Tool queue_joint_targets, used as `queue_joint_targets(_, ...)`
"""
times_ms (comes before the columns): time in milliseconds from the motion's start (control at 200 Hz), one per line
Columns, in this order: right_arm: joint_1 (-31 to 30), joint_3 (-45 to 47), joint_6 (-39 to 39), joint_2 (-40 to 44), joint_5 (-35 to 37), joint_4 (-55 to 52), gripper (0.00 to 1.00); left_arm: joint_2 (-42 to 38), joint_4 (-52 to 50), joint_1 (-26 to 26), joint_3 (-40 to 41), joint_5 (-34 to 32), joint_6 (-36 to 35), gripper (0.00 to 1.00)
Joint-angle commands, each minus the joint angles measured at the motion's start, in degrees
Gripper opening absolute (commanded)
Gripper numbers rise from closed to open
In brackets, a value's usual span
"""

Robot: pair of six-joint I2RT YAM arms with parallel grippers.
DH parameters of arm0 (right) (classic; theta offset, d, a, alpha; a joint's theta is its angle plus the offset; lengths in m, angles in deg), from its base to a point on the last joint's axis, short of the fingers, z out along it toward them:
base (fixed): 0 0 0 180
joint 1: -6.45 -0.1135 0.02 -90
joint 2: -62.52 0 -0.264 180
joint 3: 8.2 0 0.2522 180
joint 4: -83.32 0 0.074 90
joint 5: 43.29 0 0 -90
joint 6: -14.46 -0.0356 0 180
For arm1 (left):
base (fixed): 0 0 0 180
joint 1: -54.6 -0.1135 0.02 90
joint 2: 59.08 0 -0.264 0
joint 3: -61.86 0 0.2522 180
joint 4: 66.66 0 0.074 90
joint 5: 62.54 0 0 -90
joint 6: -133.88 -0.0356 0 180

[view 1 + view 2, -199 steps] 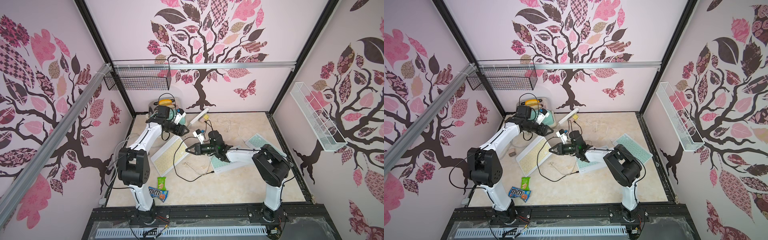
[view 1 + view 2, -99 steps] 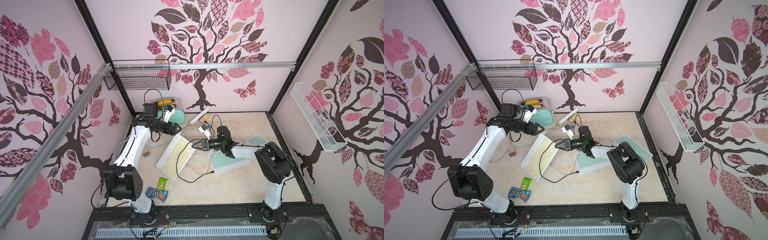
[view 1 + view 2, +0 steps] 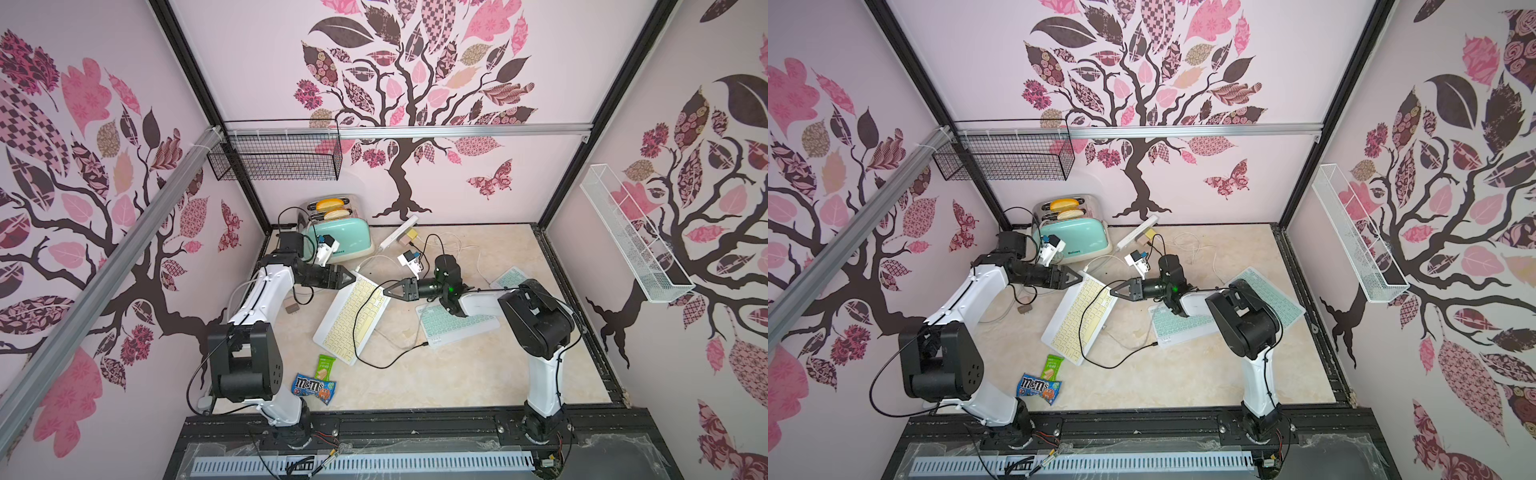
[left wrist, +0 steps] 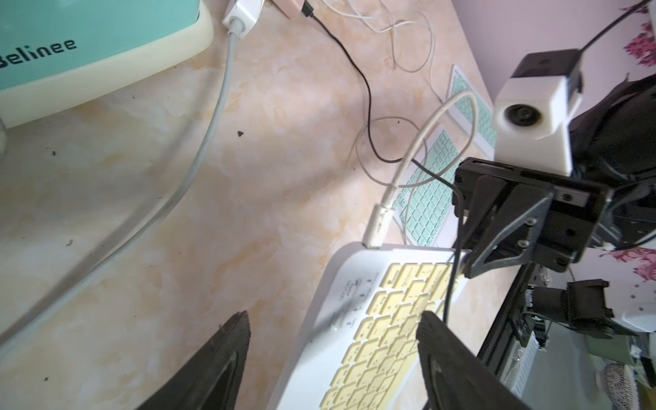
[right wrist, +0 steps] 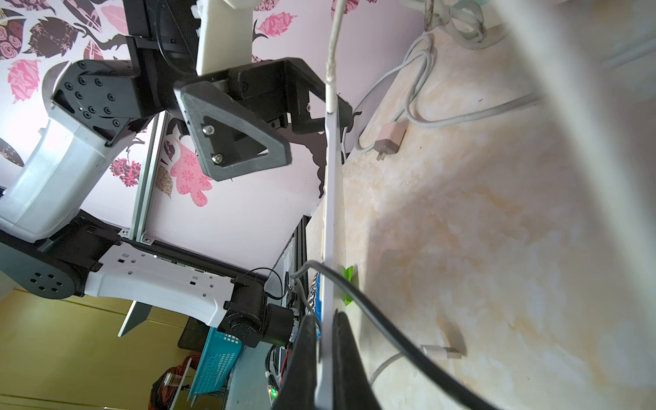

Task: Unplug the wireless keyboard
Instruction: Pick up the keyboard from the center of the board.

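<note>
Marbled tabletop (image 3: 457, 374) before toaster (image 3: 345, 237): yellow keyboard (image 3: 353, 320) pinched by its edge in right gripper (image 5: 324, 319), probably as an anchor. Wide-spread left gripper (image 4: 333, 317) just short of white plug (image 4: 379, 227) seated in toaster-side corner, seemingly for the pull.

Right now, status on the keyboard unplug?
Left tool open by the plug corner. Right tool shut on yellow keyboard. White plug seated. Black cable draped across keys.
</note>
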Motion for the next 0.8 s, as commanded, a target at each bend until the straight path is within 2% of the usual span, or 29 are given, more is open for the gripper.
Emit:
queue_joint_targets(0, 0.28, -2.27, -1.36, 0.49, -0.95, 4.99, 0.0, 0.32, 2.4, -0.3, 1.96, 7.94, -0.44, 0.74)
queue_joint_targets(85, 0.53, -1.88, -2.28, 0.1, -1.25, 6.79, 0.0, 0.92, 2.39, -0.46, 2.98, 10.89, -1.3, 0.71)
queue_joint_targets(260, 1.17, -1.42, -7.23, -1.16, -3.06, 14.45, 0.0, 2.14, 2.91, -1.68, 3.61, 10.13, -1.55, 0.71)
queue_joint_targets(510, 1.53, -2.12, -8.19, -1.23, -3.58, 15.35, 0.0, 2.39, 2.14, -3.14, 3.25, 19.26, -3.68, 0.66)
queue_joint_targets(715, 1.7, -3.5, -10.35, -1.32, -3.62, 17.03, 0.0, 2.46, 0.54, -3.2, 2.46, 25.45, -5.5, 0.51)
queue_joint_targets(795, 1.81, -3.73, -11.03, -1.34, -3.52, 17.62, 0.0, 2.32, 0.32, -3.2, 1.99, 26.36, -5.56, 0.42)
